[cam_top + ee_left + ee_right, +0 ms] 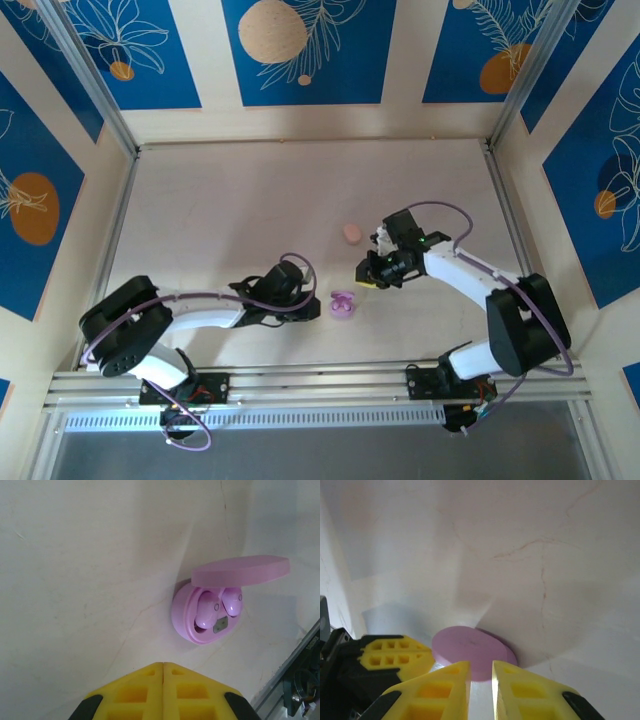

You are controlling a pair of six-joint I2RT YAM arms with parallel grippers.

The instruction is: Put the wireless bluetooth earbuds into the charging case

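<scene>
The purple charging case (207,620) lies on the table with its lid (241,570) raised. Two purple earbuds sit in its wells, one at the left (205,613) and one at the right (232,601). My left gripper (163,665) is shut and holds nothing, a short way to the left of the case. From above, the case (342,304) lies between my left gripper (312,300) and my right gripper (362,275). My right gripper (481,665) stands slightly open with nothing between its fingers, just behind the purple lid (467,649). The pale pink-white earbuds are out of view.
A pale pink oval case (352,233) lies shut on the table beyond the purple one. The left gripper's yellow finger (395,655) shows in the right wrist view beside the lid. A metal rail (320,385) runs along the near edge.
</scene>
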